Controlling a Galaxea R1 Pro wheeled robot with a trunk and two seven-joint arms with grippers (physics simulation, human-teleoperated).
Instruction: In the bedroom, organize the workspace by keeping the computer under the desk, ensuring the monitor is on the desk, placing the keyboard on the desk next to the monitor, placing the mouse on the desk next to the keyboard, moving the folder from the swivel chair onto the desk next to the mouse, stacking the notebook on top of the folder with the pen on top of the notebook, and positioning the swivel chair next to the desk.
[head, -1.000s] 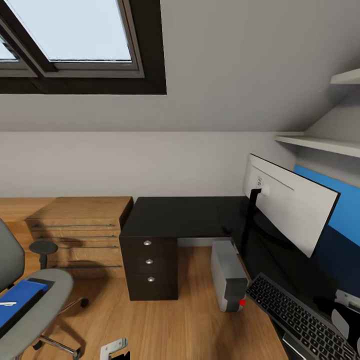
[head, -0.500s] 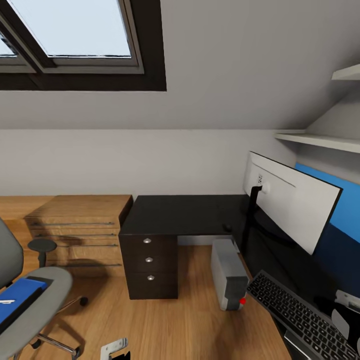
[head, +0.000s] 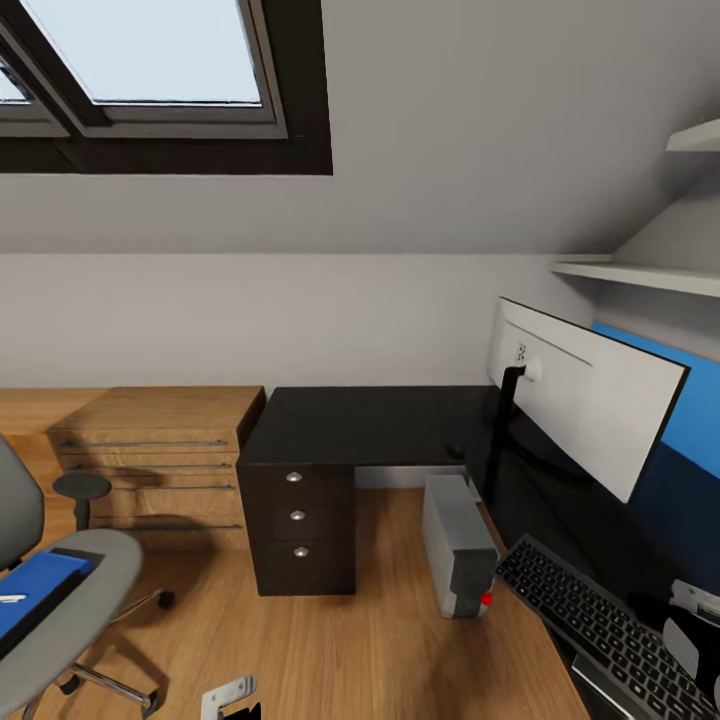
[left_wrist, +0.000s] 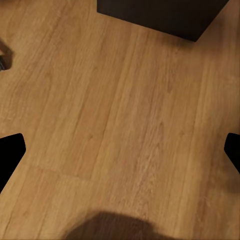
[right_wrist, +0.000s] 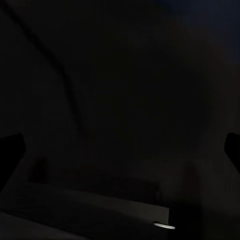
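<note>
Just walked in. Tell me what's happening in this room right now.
Nothing is being handled right now. The monitor and keyboard sit on the black desk, and the computer stands on the floor beneath it. The blue folder lies on the swivel chair, apart from the desk. The left gripper is open above bare wood floor; the right wrist view is too dark to read.

A low oak chest (head: 155, 455) with long bar handles stands on the wood floor (head: 350, 650) against the far white wall (head: 300, 310). Above it, a dark-framed skylight (head: 150, 85) sits in the sloped ceiling. Two white shelves (head: 640, 275) hang at the right, over a blue panel (head: 690, 420).
</note>
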